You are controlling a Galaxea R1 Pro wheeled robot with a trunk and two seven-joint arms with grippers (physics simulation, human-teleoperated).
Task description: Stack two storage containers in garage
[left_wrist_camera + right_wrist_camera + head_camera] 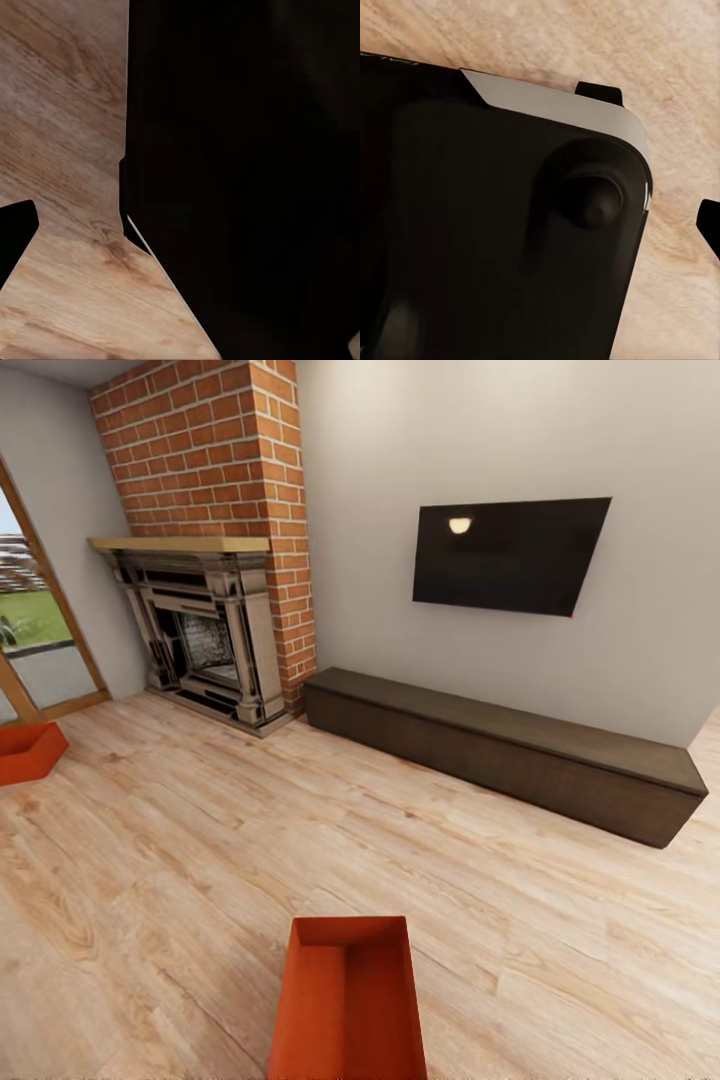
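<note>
A: Inventory, living rm. Item 1: storage container (348, 1000), orange-red, open top, on the wood plank floor (200, 880), right below my head cam, nearest me. Item 2: second container (28, 750), same kind, far left near the glass door (35, 630), partly cut by the frame edge. The two are well apart.

B: Fixtures?

A: Brick fireplace (210, 630) in the corner, wall TV (510, 555), dark low bench (500, 750) under the TV. Bench carries nothing of mine, it's just an obstacle on the right.

B: Claws?

A: Can't tell on either. Both wrist cams look at wood planks past the robot's dark body. Small dark tips at the frame edges, could be fingers, not enough to say spread or pressed together. Neither seems to be holding anything, as far as I can judge.

B: Step in hand?

A: My read: approach and pick up item 1. Nothing is in the garage yet, so the task is at its start.

B: How to do it well?

A: Square the base to the bin's long axis, lower the trunk, bring both arms out front where the head cam sees them. Grab opposite walls, one claw per side, so the bin stays level. Thin straight walls: pinch the rim firmly, lift slow. Keep clear of the bench when turning out.
</note>
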